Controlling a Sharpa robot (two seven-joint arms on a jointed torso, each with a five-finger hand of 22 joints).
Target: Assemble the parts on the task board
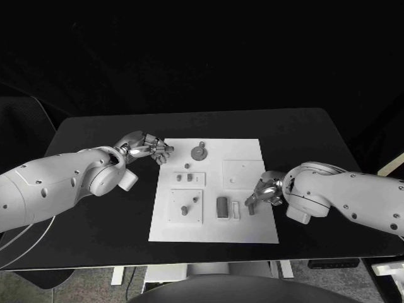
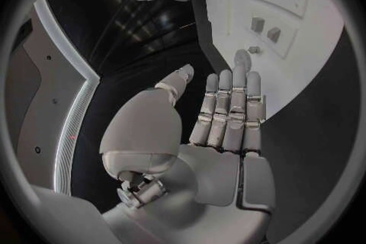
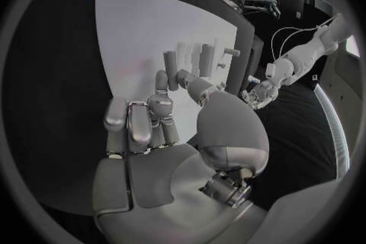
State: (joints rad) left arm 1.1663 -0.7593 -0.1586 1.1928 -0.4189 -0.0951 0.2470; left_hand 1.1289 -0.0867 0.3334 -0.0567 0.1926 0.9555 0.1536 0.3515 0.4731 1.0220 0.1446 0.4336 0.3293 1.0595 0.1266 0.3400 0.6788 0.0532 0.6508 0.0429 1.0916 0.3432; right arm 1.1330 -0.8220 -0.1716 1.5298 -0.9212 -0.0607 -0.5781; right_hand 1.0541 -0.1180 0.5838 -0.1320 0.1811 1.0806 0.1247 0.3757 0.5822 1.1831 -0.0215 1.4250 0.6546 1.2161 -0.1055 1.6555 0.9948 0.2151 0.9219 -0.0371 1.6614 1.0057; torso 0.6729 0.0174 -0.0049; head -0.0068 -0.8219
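At the board's right edge my right hand (image 1: 265, 192) holds a peg; my left hand (image 1: 150, 149) is empty.

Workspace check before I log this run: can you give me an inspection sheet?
Surface: black table, task board lying in its middle.
Job's things: round part at the board's far end; upright parts near the right hand.
Clutter: nothing seen.
Hands: left hand at the board's far left corner, fingers extended, holding nothing; right hand at the board's right edge, fingers partly curled, holding a peg.
Cables: thin cable under the left arm.
Surroundings: dark.
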